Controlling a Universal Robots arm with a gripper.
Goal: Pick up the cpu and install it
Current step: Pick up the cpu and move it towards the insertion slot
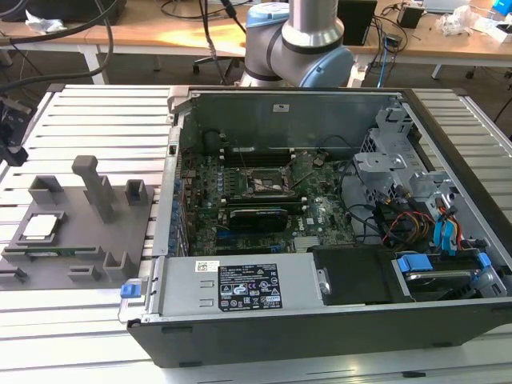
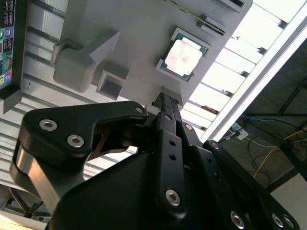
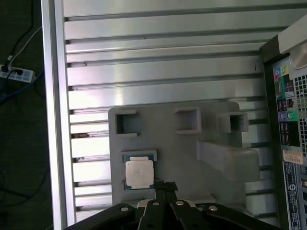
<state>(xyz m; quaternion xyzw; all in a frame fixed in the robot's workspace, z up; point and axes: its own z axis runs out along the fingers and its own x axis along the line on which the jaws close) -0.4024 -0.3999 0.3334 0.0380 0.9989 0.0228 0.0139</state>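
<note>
While the cpu [image 1: 42, 226] lies flat, pale metal top upward, in a shallow seat of the grey fixture [image 1: 88, 240], the pincer [image 3: 164, 185] hangs above that fixture with its fingertips drawn together and nothing between them. In both wrist views the clenched tips sit just beside one edge of the cpu, apart from it and not touching. The fixture rests on the slatted table [image 1: 104, 120], on the exterior view's left, and the cpu is near its left end, well away from the upright posts further right. An open computer case [image 1: 240, 336] stands on the same table just to the right of the fixture. Inside it the motherboard [image 1: 320, 212] lies flat, and its dark square socket [image 1: 270, 182] with a metal bracket sits toward the far side. Beyond the case's far wall, the arm [image 1: 308, 40] rises out of the picture.
</note>
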